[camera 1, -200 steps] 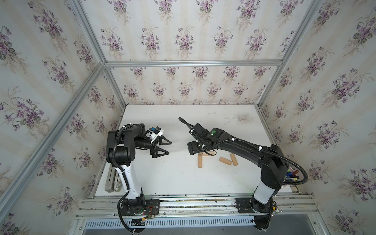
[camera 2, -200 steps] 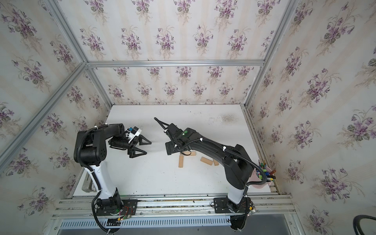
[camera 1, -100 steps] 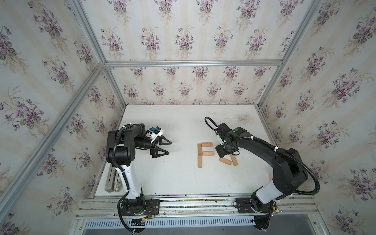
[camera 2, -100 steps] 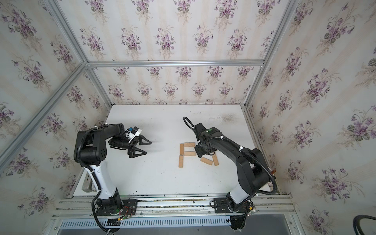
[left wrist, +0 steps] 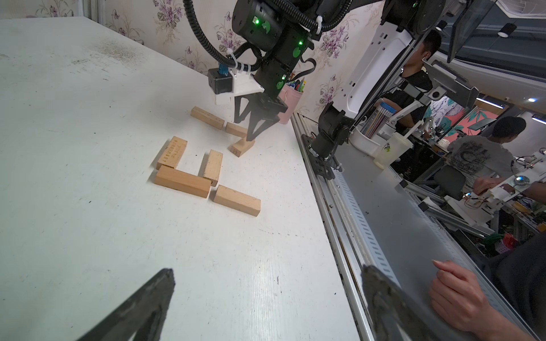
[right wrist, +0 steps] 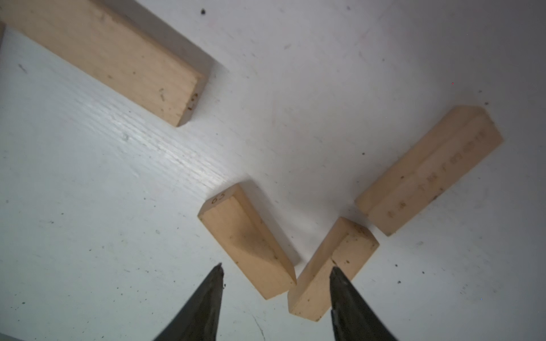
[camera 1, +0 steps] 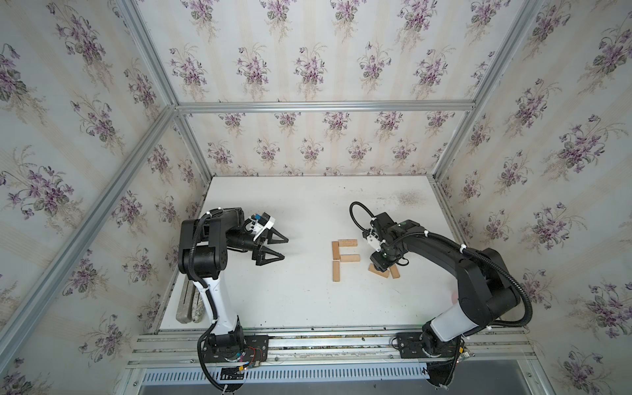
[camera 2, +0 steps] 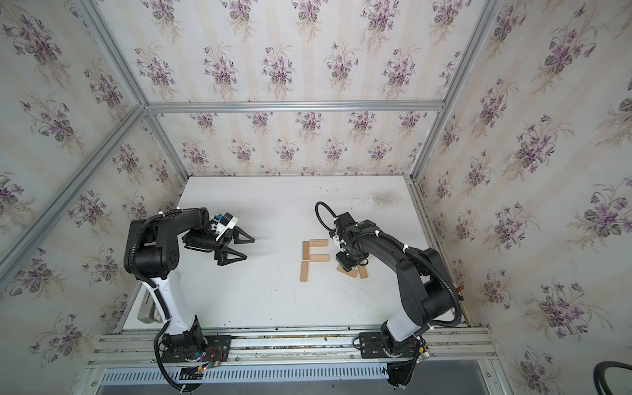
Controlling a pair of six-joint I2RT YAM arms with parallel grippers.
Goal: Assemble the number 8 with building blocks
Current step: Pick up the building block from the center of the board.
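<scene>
Right claw, top views: I am hovering my right claw point(camera 1: 380, 267) low over the loose building blocks point(camera 1: 395, 271); my wrist is hiding the jaws in both top views.
Left claw, top views: I am holding my left claw point(camera 1: 273, 247) wide open and empty above the table point(camera 1: 294, 301), well apart from every block.
Number 8, top views: four bars are lying as an F, forming the unfinished number 8 point(camera 2: 305, 250) just beside my right claw point(camera 2: 343, 265).
Left wrist view: my left claw point(left wrist: 267, 273) is gaping over bare table. Beyond the F, my right claw point(left wrist: 252, 135) is pointing down at the block marked 65 point(left wrist: 242, 146); I cannot tell whether it is touching.
Right wrist view: my right claw point(right wrist: 276, 267) is standing partly open, clamping nothing. The block marked 65 point(right wrist: 248, 239) and a second block point(right wrist: 351, 248) are lying with their ends in the gap. One fingertip point(right wrist: 339, 283) is overlapping the second block. A printed block point(right wrist: 428, 171) is lying near them.
</scene>
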